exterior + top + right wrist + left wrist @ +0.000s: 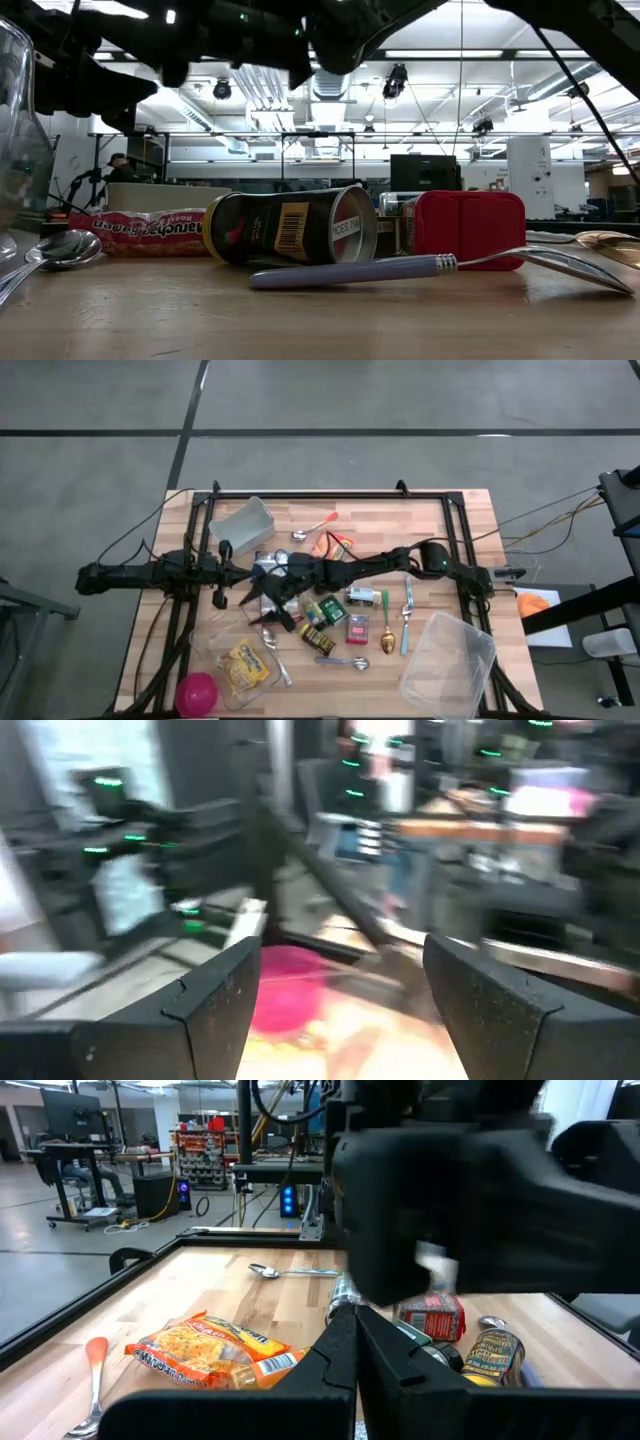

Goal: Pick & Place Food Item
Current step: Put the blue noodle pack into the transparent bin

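Food items lie across the middle of the wooden table: an orange noodle packet (335, 543) (215, 1350), a dark can on its side (317, 610) (290, 227), a red pack (358, 628) (468, 230) and a yellow packet (245, 665). My right gripper (340, 1010) (265, 610) reaches across from the right and hovers above the table's left middle. It is open and empty, pointing level toward a pink bowl (285, 990). My left gripper (357, 1350) (235, 572) waits at the left edge, shut on nothing.
A grey tub (245, 520) stands at the back left and a clear lid (450, 665) lies at the front right. The pink bowl (197, 692) sits at the front left corner. Several spoons and a fork (407, 615) lie among the packets, with a purple-handled spoon (360, 270) nearest the front.
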`<move>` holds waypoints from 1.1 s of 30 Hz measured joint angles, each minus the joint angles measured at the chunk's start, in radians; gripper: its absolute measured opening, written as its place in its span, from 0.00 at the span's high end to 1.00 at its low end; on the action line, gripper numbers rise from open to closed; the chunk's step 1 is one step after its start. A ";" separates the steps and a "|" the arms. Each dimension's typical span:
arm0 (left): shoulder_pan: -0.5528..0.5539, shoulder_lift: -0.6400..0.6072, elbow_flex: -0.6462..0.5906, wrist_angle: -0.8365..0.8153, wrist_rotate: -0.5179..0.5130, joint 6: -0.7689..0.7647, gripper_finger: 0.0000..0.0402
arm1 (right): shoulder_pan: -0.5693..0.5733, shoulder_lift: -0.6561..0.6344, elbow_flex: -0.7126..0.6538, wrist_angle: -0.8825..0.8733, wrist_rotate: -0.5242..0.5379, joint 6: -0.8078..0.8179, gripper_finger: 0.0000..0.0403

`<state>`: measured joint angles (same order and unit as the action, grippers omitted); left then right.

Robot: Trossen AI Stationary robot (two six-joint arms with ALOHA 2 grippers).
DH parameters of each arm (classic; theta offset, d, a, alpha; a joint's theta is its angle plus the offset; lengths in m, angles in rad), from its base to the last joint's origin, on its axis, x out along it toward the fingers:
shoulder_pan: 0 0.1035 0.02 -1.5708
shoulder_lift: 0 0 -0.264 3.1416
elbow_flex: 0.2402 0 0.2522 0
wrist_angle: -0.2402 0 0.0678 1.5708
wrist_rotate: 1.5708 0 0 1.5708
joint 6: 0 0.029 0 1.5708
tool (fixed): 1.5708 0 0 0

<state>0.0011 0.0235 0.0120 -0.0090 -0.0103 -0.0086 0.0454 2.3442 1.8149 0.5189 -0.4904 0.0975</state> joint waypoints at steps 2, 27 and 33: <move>0.000 0.000 0.000 0.000 0.000 0.000 1.00 | 0.000 -0.040 -0.024 -0.054 0.110 -0.015 0.31; 0.000 0.006 0.000 0.002 0.000 0.000 1.00 | -0.005 -0.830 -1.083 0.262 0.625 -0.241 0.31; 0.000 0.006 0.000 0.002 0.000 0.000 1.00 | -0.021 -1.082 -1.314 0.260 0.624 -0.313 0.31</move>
<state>0.0010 0.0299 0.0120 -0.0071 -0.0105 -0.0090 0.0246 1.2627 0.5013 0.7794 0.1341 -0.2159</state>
